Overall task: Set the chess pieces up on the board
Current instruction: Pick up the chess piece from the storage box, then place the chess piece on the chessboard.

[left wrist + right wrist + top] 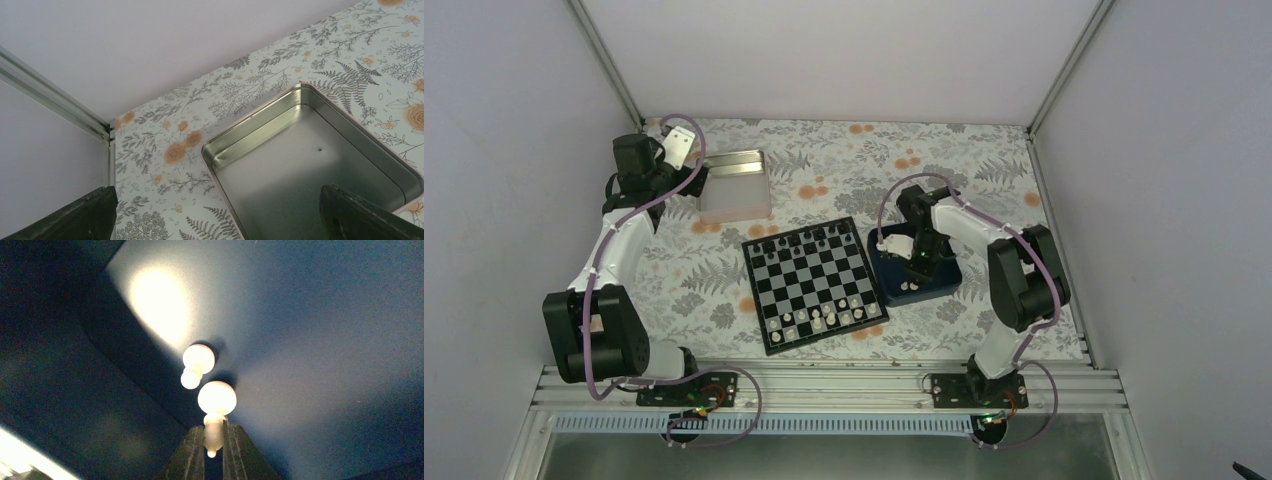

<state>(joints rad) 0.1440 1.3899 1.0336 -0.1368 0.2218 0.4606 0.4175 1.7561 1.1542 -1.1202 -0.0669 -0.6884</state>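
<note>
The board [816, 285] of black and silvery checks lies in the middle, with black pieces along its far rows and several white chess pieces [819, 318] along its near rows. My right gripper [214, 437] is down inside the dark blue tray [936, 283], shut on a cream chess piece [216, 407] that lies on its side, its round base pointing away. A second cream piece [196, 364] lies just beyond it on the tray floor. My left gripper [215, 212] hangs open at the far left above the corner of the silver tin [310, 165], holding nothing.
The silver tin [734, 185] sits at the back left of the flowered tablecloth, beside the enclosure wall. The blue tray stands right against the board's right edge. White walls close off the back and both sides.
</note>
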